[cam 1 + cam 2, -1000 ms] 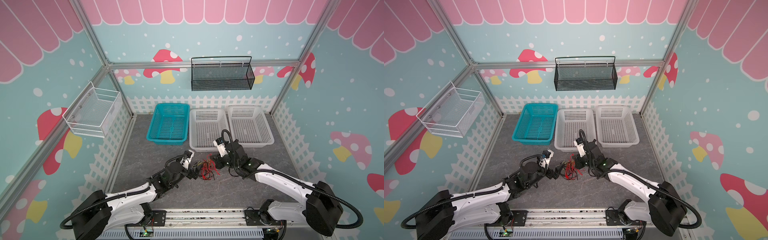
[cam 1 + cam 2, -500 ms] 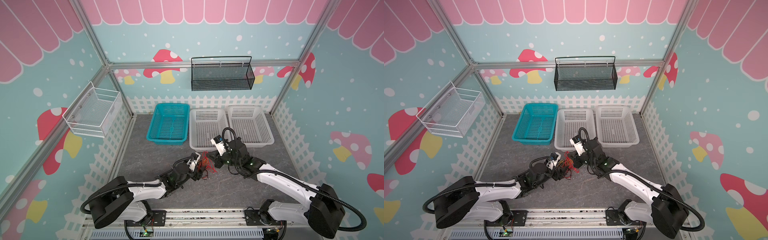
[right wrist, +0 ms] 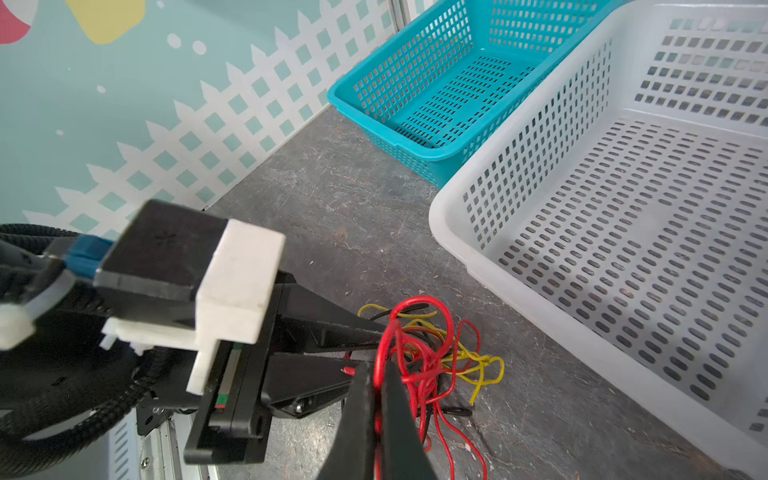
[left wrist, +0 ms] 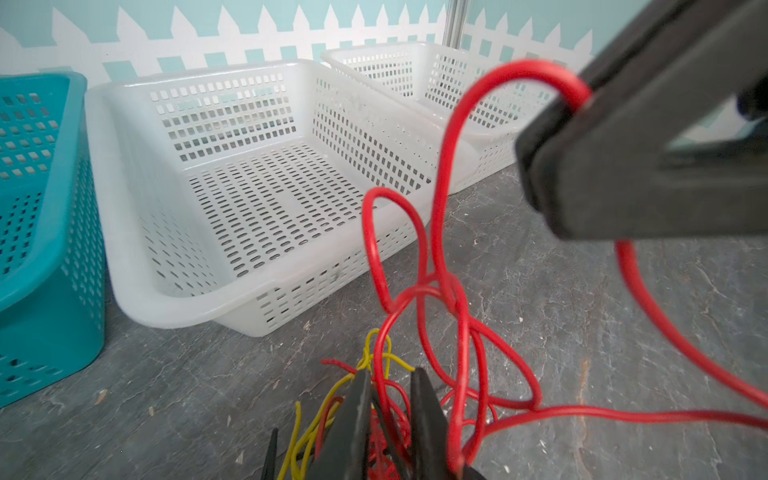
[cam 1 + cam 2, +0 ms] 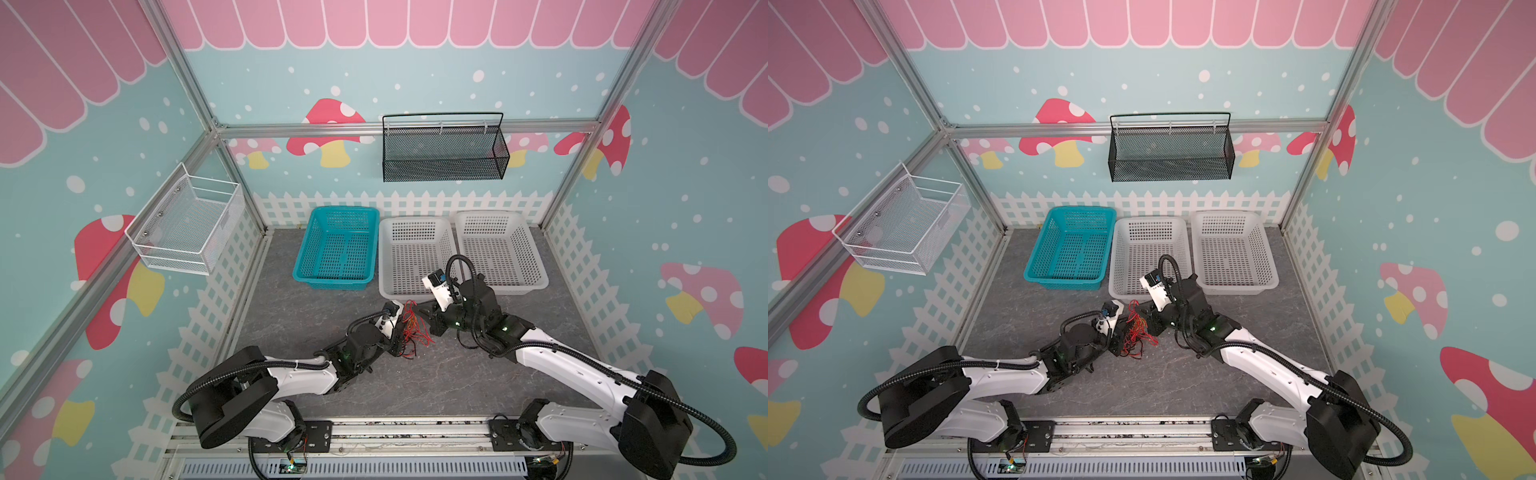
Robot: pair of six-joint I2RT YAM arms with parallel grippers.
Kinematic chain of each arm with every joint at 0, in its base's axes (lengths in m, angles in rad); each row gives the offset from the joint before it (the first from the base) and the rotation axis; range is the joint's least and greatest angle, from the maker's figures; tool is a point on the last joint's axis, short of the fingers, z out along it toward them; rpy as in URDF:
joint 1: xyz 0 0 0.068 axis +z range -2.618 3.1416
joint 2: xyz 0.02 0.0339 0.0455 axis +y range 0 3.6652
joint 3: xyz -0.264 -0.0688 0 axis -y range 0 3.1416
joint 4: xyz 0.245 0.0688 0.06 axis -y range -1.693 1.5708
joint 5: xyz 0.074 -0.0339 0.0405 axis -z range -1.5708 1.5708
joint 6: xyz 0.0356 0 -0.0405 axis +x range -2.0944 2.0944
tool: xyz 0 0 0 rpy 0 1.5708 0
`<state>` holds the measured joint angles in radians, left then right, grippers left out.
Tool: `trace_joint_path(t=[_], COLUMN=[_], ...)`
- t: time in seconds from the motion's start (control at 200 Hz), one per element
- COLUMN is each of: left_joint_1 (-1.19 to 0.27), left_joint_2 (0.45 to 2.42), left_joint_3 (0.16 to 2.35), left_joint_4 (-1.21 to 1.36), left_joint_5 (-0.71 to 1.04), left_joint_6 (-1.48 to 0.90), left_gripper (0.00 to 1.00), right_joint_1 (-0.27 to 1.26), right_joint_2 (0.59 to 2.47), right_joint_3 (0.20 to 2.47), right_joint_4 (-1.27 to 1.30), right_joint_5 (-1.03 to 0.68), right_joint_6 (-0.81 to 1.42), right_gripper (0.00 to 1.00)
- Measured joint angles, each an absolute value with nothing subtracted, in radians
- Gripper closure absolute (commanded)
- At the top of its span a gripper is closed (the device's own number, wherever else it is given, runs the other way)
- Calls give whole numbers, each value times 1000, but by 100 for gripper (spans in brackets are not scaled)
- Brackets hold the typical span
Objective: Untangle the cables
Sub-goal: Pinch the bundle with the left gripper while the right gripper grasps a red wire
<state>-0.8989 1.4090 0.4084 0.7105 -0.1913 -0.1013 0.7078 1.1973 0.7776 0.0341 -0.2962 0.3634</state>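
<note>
Two grippers meet over one small heap near the front of the table (image 5: 415, 386). Nearest, the left gripper (image 4: 390, 374) has its jaws drawn narrow with red strands caught between them and yellow strands (image 4: 309, 424) spilling just beside. It reads as a pinch on the low part of the heap; how firm, I cannot tell. The right gripper (image 3: 376, 370) has its jaws pressed together on a red cable (image 4: 440, 187), which rises from the heap in a tall loop up to that clamp. The cables (image 3: 424, 345), mostly red with some yellow and a little black, lie bunched on the grey table between the two grippers, just in front of the near white basket (image 4: 249, 187). Progress looks early. One red loop is lifted clear of the pile, but below it the red crosses over itself several times, the yellow is wound through it, and no cable lies apart on its own. What is left, by my reading, is nearly all of it: drawing the two grips apart and working each strand free of the rest. Farther back stand a teal basket (image 4: 37, 208) and a second white basket (image 4: 436, 75), with no cable in either. On the walls hang a white wire basket (image 5: 187, 224) and a black mesh basket (image 5: 444, 153).
</note>
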Motion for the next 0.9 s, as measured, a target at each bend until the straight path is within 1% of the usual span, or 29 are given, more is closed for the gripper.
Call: trace_joint_path(t=[0.02,0.06,0.41,0.765,0.901], left_joint_1=[-899,-899,-899,-900,-900], left_joint_2=[1409,1408,1381,1314,1288], left_joint_3=[408,408,402,351,335], left_joint_4=[710,711,712,724,708], left_joint_5=[-191,-192,-222,-269,-314], left_joint_6=[-97,-104,-101,-102,-104], left_gripper=[94,100,100,100,100], right_joint_1=[708,708,709,716,714], right_joint_2=[1197,1197,1194,1143,1126], right_joint_3=[778,778,772,743,743], right_joint_4=[33,30,22,-65,-105], right_joint_5=[-289,-272,-115,74,183], right_joint_6=[363,364,374,381,397], right_gripper=[100,100,100,100,100])
